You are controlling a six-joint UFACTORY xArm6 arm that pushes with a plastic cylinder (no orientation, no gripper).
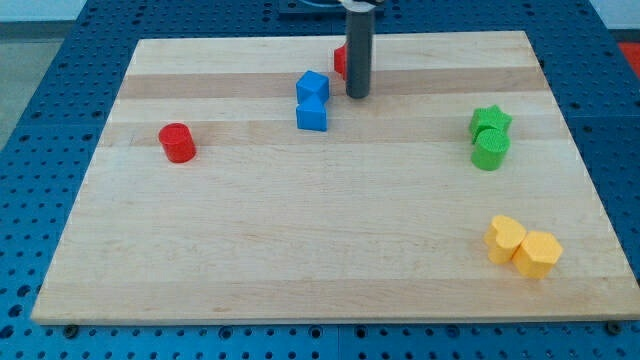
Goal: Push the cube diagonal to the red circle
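Sitting near the view's top, a little left of centre, the blue cube (313, 86) rests on the tabletop (300, 240) and touches a second blue block (312, 114) just below it; that one looks like a small house or wedge shape, though its outline is hard to read from here. The two form a short column, cube above.

My tip (357, 96) stands just to the view's right of the cube, apart from it, with a narrow strip of bare wood between them. The rod rises straight up from there and leaves the view at the top edge. No pincer shows anywhere on this arm, only the rod, so there is nothing to read as open or closed.

Behind the rod, toward the view's top, a red block (341, 61) is mostly hidden; only its left edge peeks out, too little to tell its shape.

The red circle (178, 142) lies well apart, down and to the view's left of the cube, close to the board's left side.

Over at the view's right, a green star (491, 121) touches a green cylinder (490, 150) just below it. Lower right, two yellow blocks sit pressed together: a rounded one, perhaps a heart (505, 238), and a hexagon (538, 253) to its right.
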